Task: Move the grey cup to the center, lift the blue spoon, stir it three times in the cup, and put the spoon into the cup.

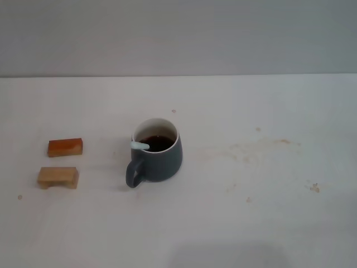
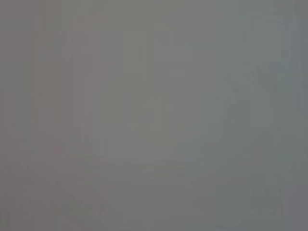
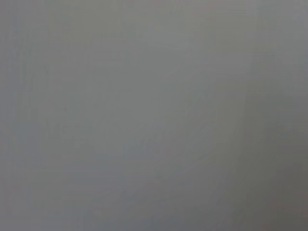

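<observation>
Squat slate-grey ceramic mug (image 1: pixel 158 156) with dark liquid is seen near table centre, handle at 7 o'clock. Pale-blue spoon handle (image 1: pixel 139 146) is rested on its 9 o'clock rim. Two small wooden blocks (image 1: pixel 65 147) (image 1: pixel 58 177) are placed close together at 9 o'clock on the stained white table (image 1: pixel 268 190). Neither gripper is shown; claw state can't be told.

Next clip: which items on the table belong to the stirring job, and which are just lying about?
Part of the job:
- grey cup, holding dark liquid
- blue spoon, its handle resting on the cup's rim, the rest inside

Just lying about:
- reddish-brown block
- tan wooden block
- brownish stains on the table

Neither pincer is in view.
</observation>
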### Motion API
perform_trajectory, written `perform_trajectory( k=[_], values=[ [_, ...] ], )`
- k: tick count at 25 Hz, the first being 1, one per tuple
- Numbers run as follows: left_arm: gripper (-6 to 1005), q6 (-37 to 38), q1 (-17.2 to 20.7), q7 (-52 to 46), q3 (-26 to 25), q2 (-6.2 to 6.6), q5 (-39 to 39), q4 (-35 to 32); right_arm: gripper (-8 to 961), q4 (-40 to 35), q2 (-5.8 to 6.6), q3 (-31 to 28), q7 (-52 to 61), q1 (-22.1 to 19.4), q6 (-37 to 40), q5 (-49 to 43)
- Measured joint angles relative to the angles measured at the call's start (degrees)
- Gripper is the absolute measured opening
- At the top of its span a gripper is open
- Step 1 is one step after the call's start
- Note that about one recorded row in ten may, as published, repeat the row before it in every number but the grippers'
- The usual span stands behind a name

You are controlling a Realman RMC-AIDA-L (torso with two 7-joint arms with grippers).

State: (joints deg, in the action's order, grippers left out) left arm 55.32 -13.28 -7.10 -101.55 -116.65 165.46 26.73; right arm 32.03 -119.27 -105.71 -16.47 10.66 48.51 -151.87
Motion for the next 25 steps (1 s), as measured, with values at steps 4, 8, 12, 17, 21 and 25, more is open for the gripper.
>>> perform_trajectory(
  k=[4,8,12,17,21,25],
  values=[
    [436,0.01,-0.30,0.36,-0.66,0.06,0.03,-0.01,52,-1.22,-0.05,0.18,0.02,0.06,0.66,0.03],
    [436,-0.06,-0.59,1.22,-1.45,-0.06,0.04,-0.15,127,-2.01,0.09,-0.08,1.51,0.70,0.09,0.06],
    [436,0.02,-0.45,1.27,-1.46,-0.23,0.02,-0.17,201,-2.49,0.14,-0.23,4.73,0.91,0.63,0.09],
    [436,-0.06,-0.45,1.01,-1.53,-0.63,-0.27,-0.35,322,-4.63,0.28,-0.33,5.93,3.24,1.28,0.10],
    [436,-0.12,-0.63,0.81,-1.85,-0.78,-0.32,-0.57,451,-5.71,0.47,-0.43,5.93,5.25,1.37,0.10],
    [436,-0.15,-0.80,0.94,-2.28,-0.95,-0.32,-0.74,452,-5.80,0.49,-0.43,5.91,5.80,1.49,0.09]
  ],
)
